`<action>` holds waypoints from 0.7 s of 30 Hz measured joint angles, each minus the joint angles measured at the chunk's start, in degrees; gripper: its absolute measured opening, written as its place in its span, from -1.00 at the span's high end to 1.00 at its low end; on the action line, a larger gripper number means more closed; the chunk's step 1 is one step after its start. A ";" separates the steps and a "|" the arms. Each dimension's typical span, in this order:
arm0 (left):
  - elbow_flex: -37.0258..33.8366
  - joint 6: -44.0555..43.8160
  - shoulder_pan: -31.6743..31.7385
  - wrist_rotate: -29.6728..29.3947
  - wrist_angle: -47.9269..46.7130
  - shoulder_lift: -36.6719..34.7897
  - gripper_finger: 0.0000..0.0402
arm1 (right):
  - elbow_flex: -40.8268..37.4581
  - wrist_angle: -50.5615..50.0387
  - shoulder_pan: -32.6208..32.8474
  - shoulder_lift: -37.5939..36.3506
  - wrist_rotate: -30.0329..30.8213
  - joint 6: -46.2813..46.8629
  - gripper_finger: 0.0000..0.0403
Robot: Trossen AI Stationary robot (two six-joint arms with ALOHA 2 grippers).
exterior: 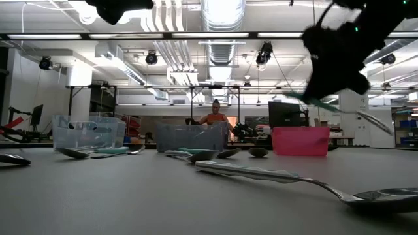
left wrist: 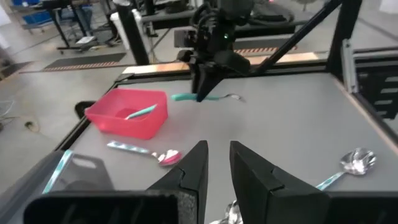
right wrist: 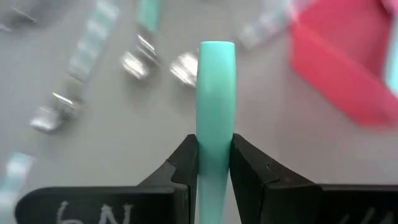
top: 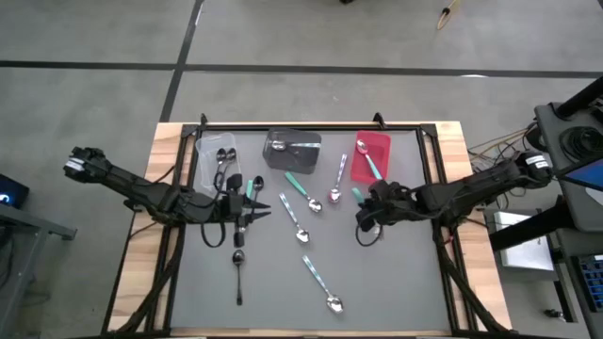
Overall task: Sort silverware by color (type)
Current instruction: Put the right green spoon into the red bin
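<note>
We have the right gripper [right wrist: 214, 152] with its jaws pinching a teal-handled spoon [right wrist: 216, 93] by the handle, lifted off the grey worktop [top: 396, 273] right of centre in the high view, just below the red bin [top: 374, 151]. That bin at upper right already holds one teal-handled spoon [top: 368, 160], but we judge the step in hand to be carrying this spoon left, toward the left gripper. Next we need a move toward mid-table until the spoon reaches the left gripper, then most likely a handover. The left gripper [left wrist: 214, 165] sits left of centre, jaws spread a little with nothing between them. Black spoons lie in the clear bin [top: 209, 160] at upper left, a silver one in the dark grey bin [top: 290, 151]; several more teal-handled spoons and a black spoon [top: 238, 273] lie loose mid-worktop
</note>
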 joint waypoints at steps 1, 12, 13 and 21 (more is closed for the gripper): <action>0.00 0.01 0.00 0.03 0.42 -0.01 0.75 | -0.24 2.83 0.48 -0.47 1.34 -2.17 0.73; -0.04 0.75 0.00 3.23 4.66 2.15 0.75 | -7.11 49.08 3.80 1.95 7.58 -34.67 0.73; -0.04 1.34 0.00 4.74 5.93 2.92 0.75 | -8.02 53.66 3.75 2.57 6.65 -37.04 0.73; -0.13 6.07 0.02 10.78 14.85 7.78 0.75 | -12.27 83.78 3.73 7.51 -7.91 -55.14 0.73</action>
